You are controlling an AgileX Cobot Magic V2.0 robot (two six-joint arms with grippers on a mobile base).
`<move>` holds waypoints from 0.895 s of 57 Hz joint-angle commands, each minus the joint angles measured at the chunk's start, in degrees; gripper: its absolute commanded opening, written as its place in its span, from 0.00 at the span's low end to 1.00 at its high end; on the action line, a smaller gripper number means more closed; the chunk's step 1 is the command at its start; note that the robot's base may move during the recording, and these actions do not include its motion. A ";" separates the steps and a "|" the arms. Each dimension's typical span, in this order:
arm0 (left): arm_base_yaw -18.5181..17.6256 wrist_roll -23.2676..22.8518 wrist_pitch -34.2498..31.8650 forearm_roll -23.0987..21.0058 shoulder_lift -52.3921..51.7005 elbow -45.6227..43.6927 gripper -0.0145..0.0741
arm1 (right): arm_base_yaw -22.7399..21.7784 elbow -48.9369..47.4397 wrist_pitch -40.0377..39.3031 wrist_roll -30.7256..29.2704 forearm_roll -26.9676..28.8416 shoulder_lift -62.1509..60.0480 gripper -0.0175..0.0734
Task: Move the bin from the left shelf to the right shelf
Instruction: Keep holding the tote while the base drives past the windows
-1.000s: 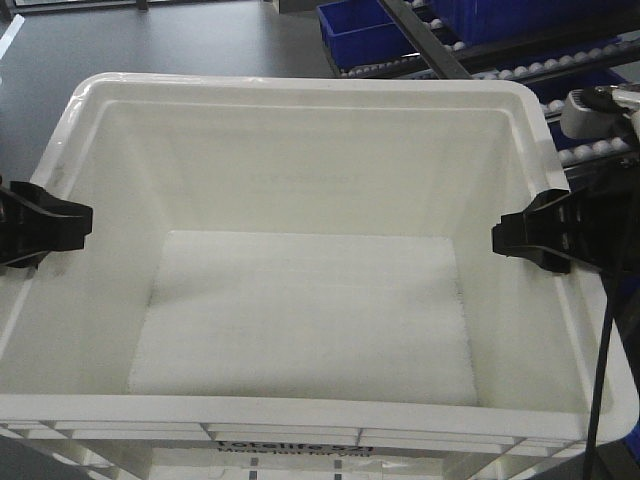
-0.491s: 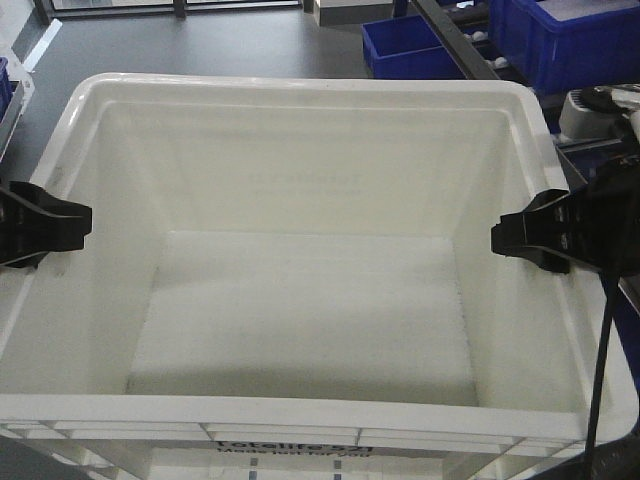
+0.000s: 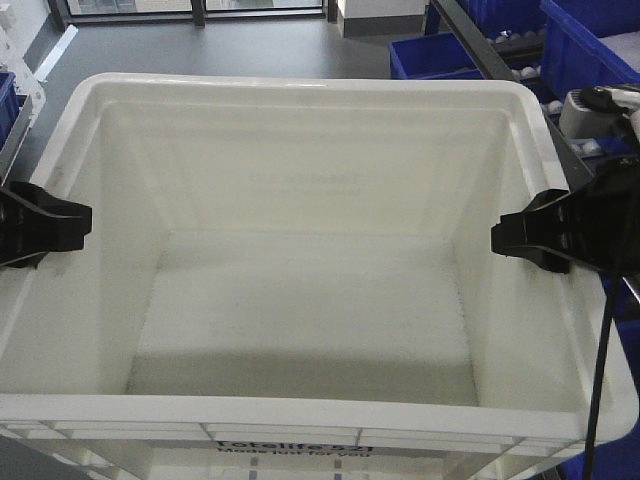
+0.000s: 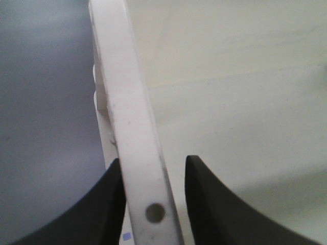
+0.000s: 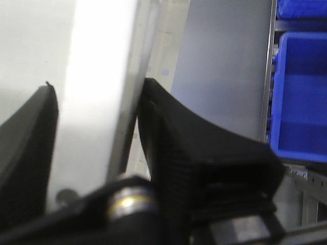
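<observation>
- Gripped between both hands: the large white rectangular plastic bin [image 3: 300, 92], filling the front view.
- The left hand [image 3: 50, 222] is clamped across the left rolled rim, one finger inside, one outside.
- The right hand [image 3: 530, 238] is clamped likewise on the right rim.
- Open grey floor [image 3: 200, 45] is seen beyond the far rim.
- The metal roller-rail shelf [image 3: 472, 42] with dark blue plastic bins [image 3: 600, 50] stands past the far right corner.
- Bare white walls and bottom are shown inside.

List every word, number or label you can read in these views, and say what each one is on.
"Totelife 521": black print on the front wall of the bin, at the bottom edge of the front-facing view.
A smaller line directly beneath it is too blurred and cut off to read.
Both wrist views show no text.
</observation>
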 commanded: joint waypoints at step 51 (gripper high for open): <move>-0.70 1.65 -6.09 -2.93 -1.73 -2.22 0.16 | -0.08 -2.37 -5.58 -2.85 2.50 -1.85 0.19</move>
